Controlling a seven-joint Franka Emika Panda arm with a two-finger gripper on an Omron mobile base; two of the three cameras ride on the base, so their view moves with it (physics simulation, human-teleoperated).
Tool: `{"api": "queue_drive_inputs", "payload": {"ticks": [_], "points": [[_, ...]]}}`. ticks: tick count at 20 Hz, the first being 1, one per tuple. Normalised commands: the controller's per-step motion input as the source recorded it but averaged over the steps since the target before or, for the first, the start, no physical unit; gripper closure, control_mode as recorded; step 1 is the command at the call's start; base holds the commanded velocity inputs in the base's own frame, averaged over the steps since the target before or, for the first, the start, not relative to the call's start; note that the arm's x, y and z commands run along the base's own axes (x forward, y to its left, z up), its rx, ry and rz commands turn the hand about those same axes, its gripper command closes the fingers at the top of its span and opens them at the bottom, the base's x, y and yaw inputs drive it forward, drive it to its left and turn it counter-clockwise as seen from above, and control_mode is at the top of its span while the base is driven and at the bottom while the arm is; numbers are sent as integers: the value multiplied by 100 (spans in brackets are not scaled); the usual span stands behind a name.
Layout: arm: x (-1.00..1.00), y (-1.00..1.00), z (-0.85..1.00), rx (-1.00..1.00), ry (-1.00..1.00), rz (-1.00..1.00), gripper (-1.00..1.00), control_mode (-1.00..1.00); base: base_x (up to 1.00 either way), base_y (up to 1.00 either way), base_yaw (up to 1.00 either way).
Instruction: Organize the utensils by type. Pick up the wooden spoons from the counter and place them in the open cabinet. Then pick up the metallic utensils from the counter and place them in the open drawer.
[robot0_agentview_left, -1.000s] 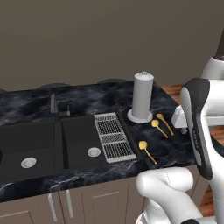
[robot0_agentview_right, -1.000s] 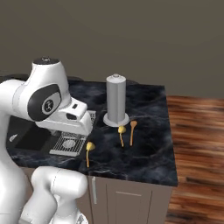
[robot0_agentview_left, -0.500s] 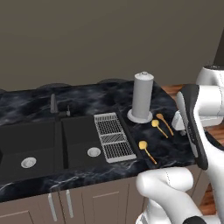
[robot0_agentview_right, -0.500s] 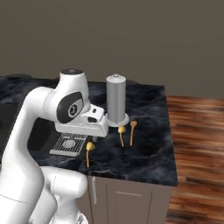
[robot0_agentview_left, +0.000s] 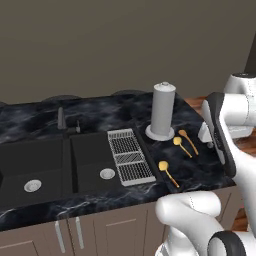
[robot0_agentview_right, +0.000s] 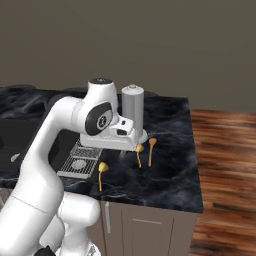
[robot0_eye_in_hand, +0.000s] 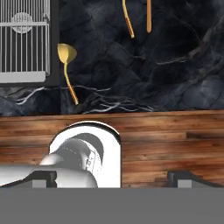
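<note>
Glossy black marble tabletop fills the frame's middle, wooden floor at right. Two yellow-headed utensils and one orange-brown wooden spoon lie right of the sink rack, near a grey canister. Jaws spread wide, empty.

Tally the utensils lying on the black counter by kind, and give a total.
Yellow-headed metallic utensils: 2
Orange-brown wooden spoon: 1
Total: 3 utensils in view
</note>
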Motion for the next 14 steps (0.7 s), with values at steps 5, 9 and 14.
{"api": "queue_drive_inputs", "payload": {"ticks": [5,9,14], "points": [[41,-21,-5,0,7,0,-100,-100,0,0,0],[55,-12,-19,2,2,0,-100,-100,0,0,0],[77,-5,-34,5,0,0,-100,-100,0,0,0]]}}
